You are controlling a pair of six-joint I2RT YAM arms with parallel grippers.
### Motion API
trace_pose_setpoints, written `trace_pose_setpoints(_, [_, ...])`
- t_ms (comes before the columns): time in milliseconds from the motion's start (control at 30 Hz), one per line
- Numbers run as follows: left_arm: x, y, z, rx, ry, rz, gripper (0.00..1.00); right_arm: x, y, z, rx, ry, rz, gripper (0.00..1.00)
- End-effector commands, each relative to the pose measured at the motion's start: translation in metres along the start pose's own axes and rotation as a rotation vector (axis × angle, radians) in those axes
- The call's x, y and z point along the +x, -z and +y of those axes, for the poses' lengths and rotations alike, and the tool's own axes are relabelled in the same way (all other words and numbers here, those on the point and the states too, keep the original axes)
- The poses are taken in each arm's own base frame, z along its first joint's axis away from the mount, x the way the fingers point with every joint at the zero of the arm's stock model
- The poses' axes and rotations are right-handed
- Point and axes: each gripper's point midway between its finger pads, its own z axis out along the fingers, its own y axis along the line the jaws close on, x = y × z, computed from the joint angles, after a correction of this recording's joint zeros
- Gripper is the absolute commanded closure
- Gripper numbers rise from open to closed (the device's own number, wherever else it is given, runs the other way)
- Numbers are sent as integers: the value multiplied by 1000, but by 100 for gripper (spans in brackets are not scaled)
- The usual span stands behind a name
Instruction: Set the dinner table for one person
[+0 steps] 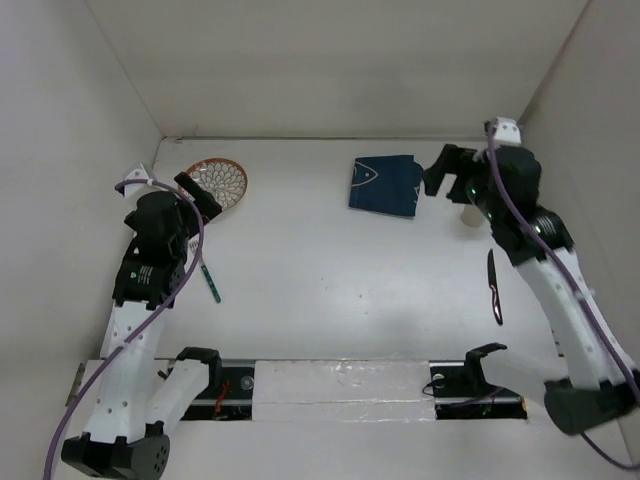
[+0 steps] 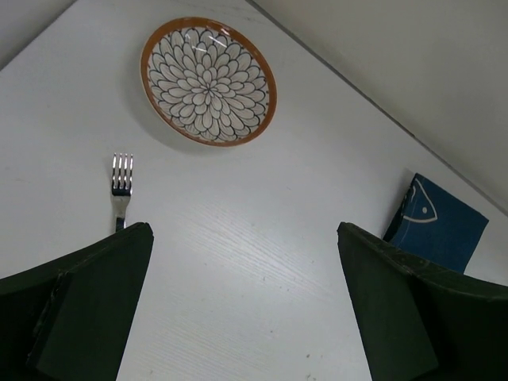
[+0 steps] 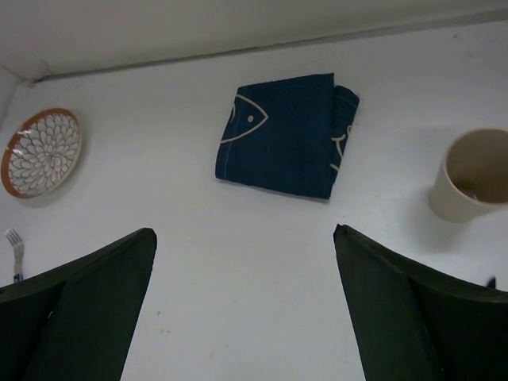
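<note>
My left pincer point(image 2: 242, 232) and my right pincer point(image 3: 242, 232) gape empty above the large plain white flat bench point(image 1: 330, 300), which spreads beneath them bearing a folded dark blue cloth mat point(image 3: 282, 135).

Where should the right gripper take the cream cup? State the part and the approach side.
Probably the side wall of the cream cup at mid-height, the right gripper coming in level from the near side. It stands upright, round, no handle showing, apart from the folded blue cloth, so the open jaws can straddle it.
</note>
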Motion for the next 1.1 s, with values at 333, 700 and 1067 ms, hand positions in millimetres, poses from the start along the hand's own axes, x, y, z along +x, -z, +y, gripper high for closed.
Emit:
trace_pose_setpoints(333, [14, -3, -14, 121, -55, 25, 0, 32, -281, -30, -230, 45, 301, 0])
trace_pose_setpoints(700, [27, -15, -20, 133, -78, 91, 0, 79, -345, -67, -190, -29, 407, 2])
trace_pose_setpoints(1067, [32, -19, -20, 130, -83, 112, 0, 128, -357, -74, -185, -51, 498, 10])
